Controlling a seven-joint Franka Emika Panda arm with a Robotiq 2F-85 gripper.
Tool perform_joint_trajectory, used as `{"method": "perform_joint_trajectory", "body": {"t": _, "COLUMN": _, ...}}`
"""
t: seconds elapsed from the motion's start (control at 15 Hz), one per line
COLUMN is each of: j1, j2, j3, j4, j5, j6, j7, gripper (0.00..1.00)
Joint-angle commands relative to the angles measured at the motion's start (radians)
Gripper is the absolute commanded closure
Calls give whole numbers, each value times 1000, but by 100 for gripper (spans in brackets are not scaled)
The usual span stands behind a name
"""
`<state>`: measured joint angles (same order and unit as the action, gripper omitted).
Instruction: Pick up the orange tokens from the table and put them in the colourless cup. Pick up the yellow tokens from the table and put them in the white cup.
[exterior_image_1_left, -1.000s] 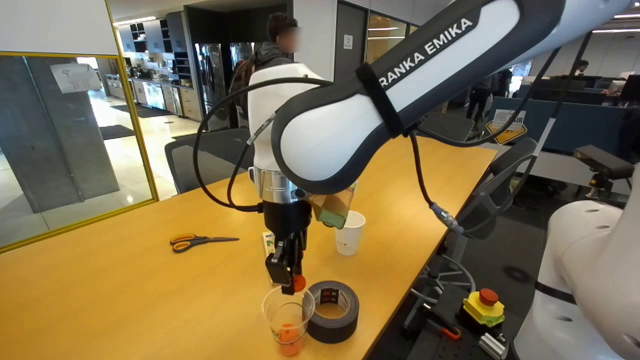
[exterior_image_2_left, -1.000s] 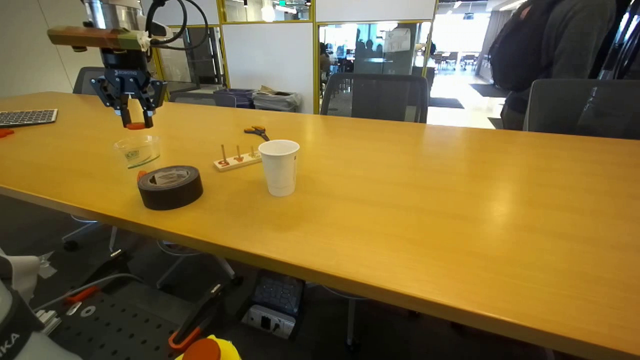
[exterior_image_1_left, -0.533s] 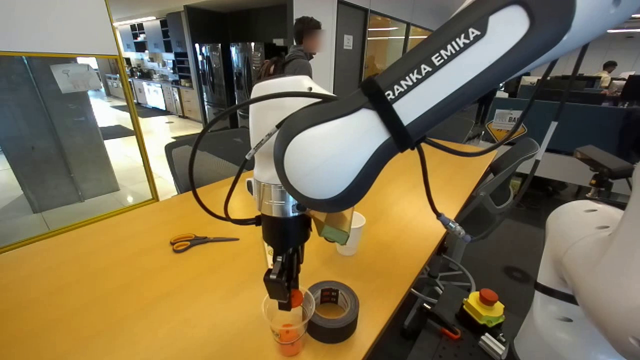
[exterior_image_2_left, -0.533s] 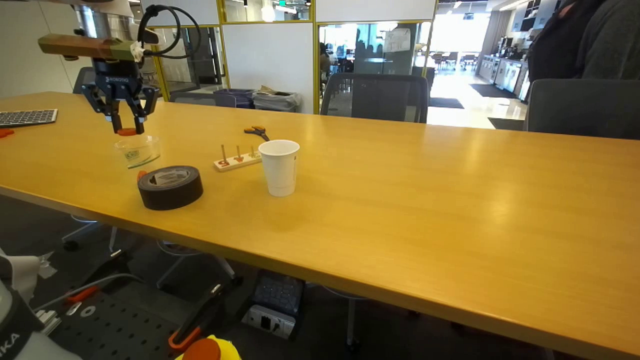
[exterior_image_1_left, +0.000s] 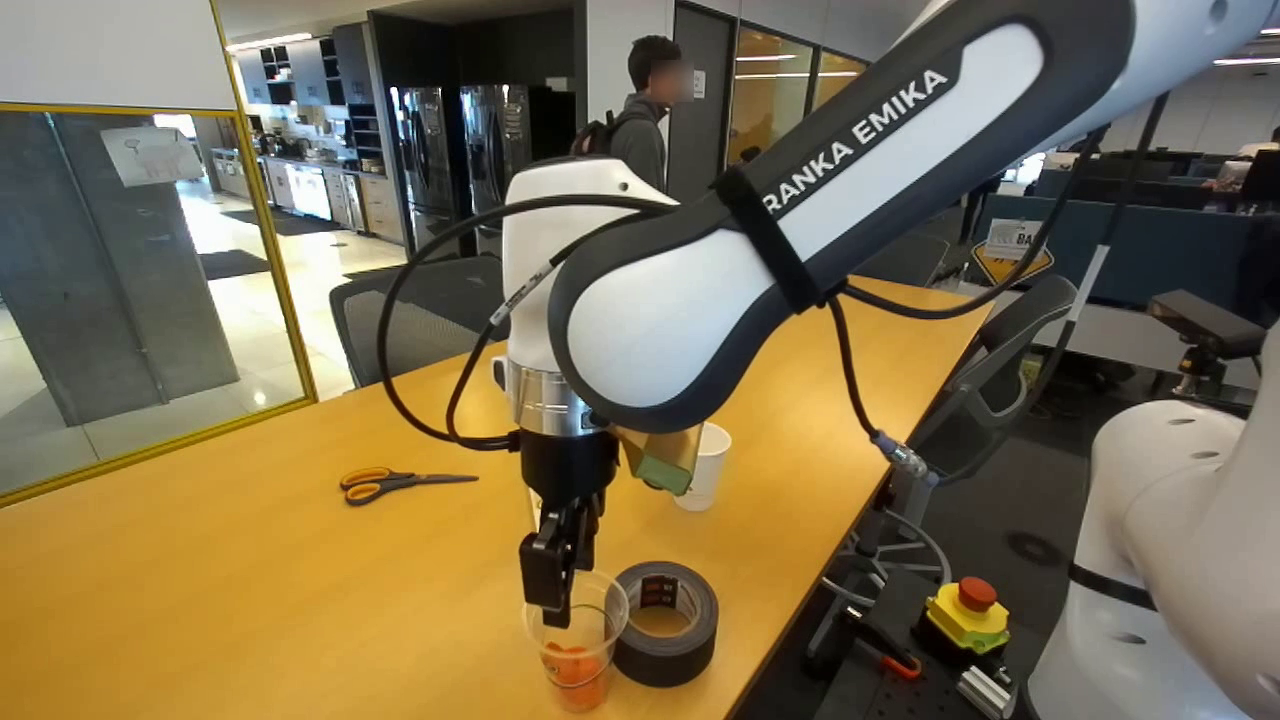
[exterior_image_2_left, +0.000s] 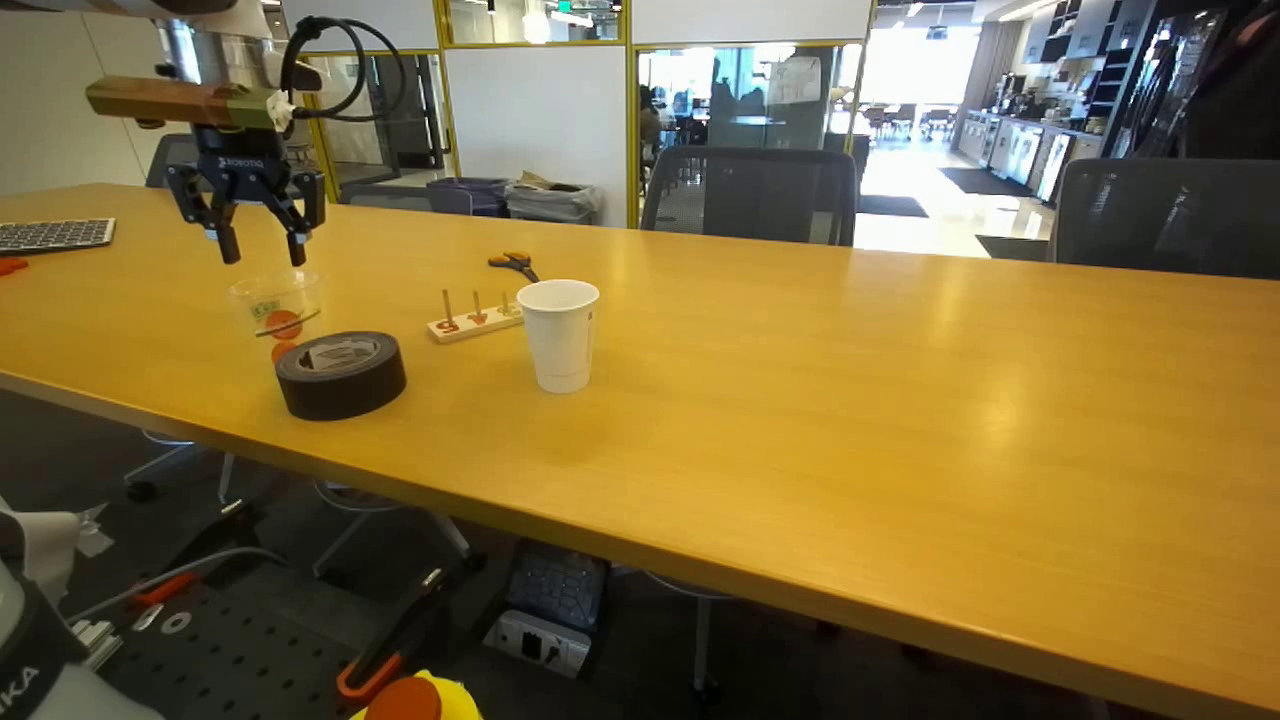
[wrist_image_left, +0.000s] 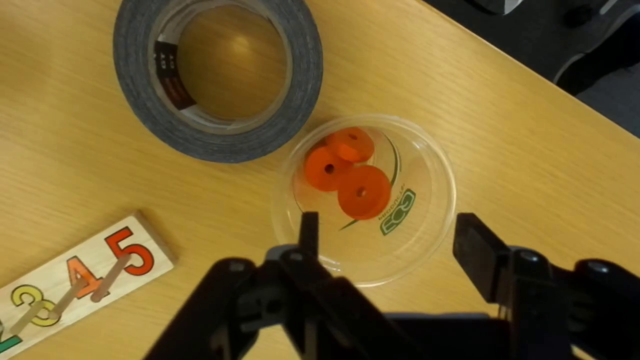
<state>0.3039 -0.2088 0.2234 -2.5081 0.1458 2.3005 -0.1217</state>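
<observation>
Three flat, round orange tokens (wrist_image_left: 370, 200) with centre holes are inside the colourless see-through plastic cup (wrist_image_left: 422, 165), below the black two-fingered gripper (exterior_image_2_left: 264, 256), whose jaws stand spread apart. Just beside that cup, lower than the jaws and to one side, lies a dark grey ring-shaped tape roll (wrist_image_left: 225, 147). A pale wooden board (wrist_image_left: 97, 260) with pegs and coloured numbers lies near, also below the jaws. Well apart from them, a tapered white paper cup (exterior_image_2_left: 560, 340) stands upright.

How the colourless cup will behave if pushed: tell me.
The colourless cup is probably light and flexible, judging by its thin, see-through wall. Its taper to a narrower base suggests it could tip if pushed near the rim. The orange tokens inside may steady it slightly.
</observation>
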Motion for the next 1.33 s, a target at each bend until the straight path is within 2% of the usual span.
{"method": "perform_joint_trajectory", "body": {"t": 0.0, "j1": -27, "j2": -57, "j3": -5, "j4": -16, "j5": -31, "j6": -18, "j7": 29, "gripper": 0}}
{"method": "perform_joint_trajectory", "body": {"t": 0.13, "j1": -56, "j2": -121, "j3": -17, "j4": -18, "j5": -70, "j6": -78, "j7": 67, "gripper": 0}}
{"method": "perform_joint_trajectory", "body": {"t": 0.6, "j1": -158, "j2": -423, "j3": -66, "j4": 84, "j5": -173, "j6": -546, "j7": 197, "gripper": 0}}
{"method": "perform_joint_trajectory", "body": {"t": 0.8, "j1": -203, "j2": -546, "j3": -107, "j4": 149, "j5": -194, "j6": -710, "j7": 202, "gripper": 0}}
{"method": "perform_joint_trajectory", "body": {"t": 1.0, "j1": -250, "j2": -633, "j3": -152, "j4": 193, "j5": -193, "j6": -806, "j7": 206, "gripper": 0}}
{"method": "perform_joint_trajectory", "body": {"t": 1.27, "j1": -294, "j2": -719, "j3": -180, "j4": 166, "j5": -244, "j6": -847, "j7": 178, "gripper": 0}}
